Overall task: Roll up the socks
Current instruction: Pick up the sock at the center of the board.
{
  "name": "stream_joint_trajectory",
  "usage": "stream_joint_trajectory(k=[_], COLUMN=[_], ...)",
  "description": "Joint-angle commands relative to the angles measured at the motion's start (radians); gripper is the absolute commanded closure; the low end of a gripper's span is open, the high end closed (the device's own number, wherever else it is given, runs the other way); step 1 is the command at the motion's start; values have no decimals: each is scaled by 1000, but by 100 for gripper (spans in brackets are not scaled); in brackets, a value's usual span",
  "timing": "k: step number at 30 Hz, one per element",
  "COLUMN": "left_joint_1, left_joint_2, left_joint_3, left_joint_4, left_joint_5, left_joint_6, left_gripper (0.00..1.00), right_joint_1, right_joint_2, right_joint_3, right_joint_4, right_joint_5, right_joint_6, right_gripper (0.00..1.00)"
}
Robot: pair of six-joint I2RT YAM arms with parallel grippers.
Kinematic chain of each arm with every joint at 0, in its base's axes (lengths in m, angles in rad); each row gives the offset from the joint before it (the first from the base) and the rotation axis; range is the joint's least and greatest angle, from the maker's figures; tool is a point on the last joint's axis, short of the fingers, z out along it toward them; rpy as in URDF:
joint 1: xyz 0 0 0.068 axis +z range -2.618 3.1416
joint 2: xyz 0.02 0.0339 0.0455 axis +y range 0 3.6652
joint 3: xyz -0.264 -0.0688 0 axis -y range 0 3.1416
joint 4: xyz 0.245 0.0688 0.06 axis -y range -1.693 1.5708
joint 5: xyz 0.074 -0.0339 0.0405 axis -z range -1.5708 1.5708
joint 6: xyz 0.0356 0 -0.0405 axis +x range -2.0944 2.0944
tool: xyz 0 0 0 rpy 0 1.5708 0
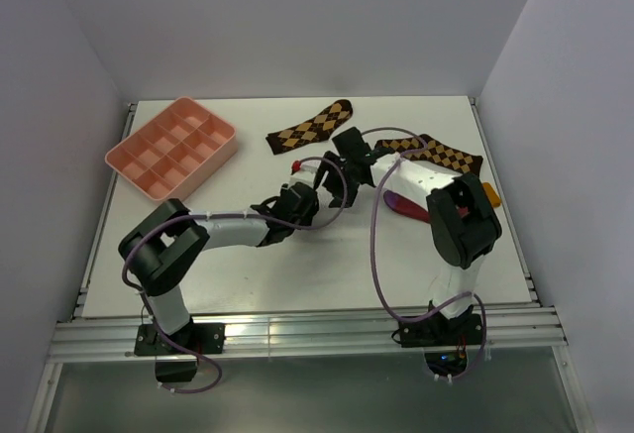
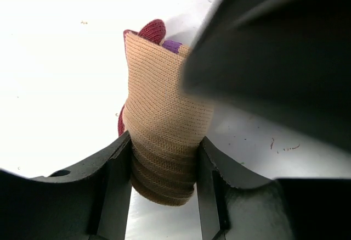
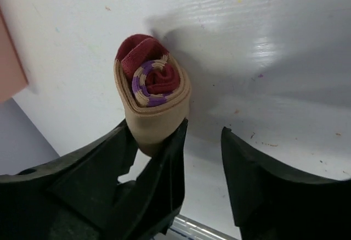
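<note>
Pink tray [image 1: 230,134] sits at the far left in the top view. Two argyle socks [image 1: 312,126] [image 1: 436,152] lie along the back. The left arm [image 1: 233,223] and right arm [image 1: 456,220] meet mid-table, and a crimson sock [image 1: 408,207] lies flat under the right one. Left wrist: the left gripper [image 2: 163,160] pinches a tan roll [image 2: 164,102] between its fingers, with maroon and purple showing at the far end. Right wrist: the right gripper [image 3: 204,135] stands spread, and the roll, a maroon-purple spiral seen end-on, rests against its left finger.
</note>
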Motion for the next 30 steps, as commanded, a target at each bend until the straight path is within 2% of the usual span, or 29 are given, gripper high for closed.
stream_joint_trajectory(k=[1, 6, 11, 16, 21, 25, 30], left_joint_1=[48, 79, 150, 154, 154, 153, 160], left_joint_2=[7, -11, -65, 10, 59, 84, 10], left_joint_3=[-59, -59, -86, -10, 6, 23, 82], left_joint_4=[-185, -226, -245, -326, -352, -389, -444], left_joint_5=[158, 199, 299, 278, 273, 218, 151], left_joint_6=[-84, -110, -135, -132, -138, -156, -161], left_gripper=[83, 85, 88, 99, 99, 99, 99], right_joint_1=[-51, -115, -213, -266, -324, -362, -419], right_joint_2=[-72, -118, -232, -370, -517, -611, -655], right_joint_3=[54, 15, -121, -224, -301, -350, -333], right_joint_4=[-50, -67, -39, -37, -37, -37, -65], right_joint_5=[28, 62, 74, 94, 64, 34, -24], right_joint_6=[-6, -26, -61, -113, -129, -147, -233], right_gripper=[21, 18, 18, 18, 18, 18, 19])
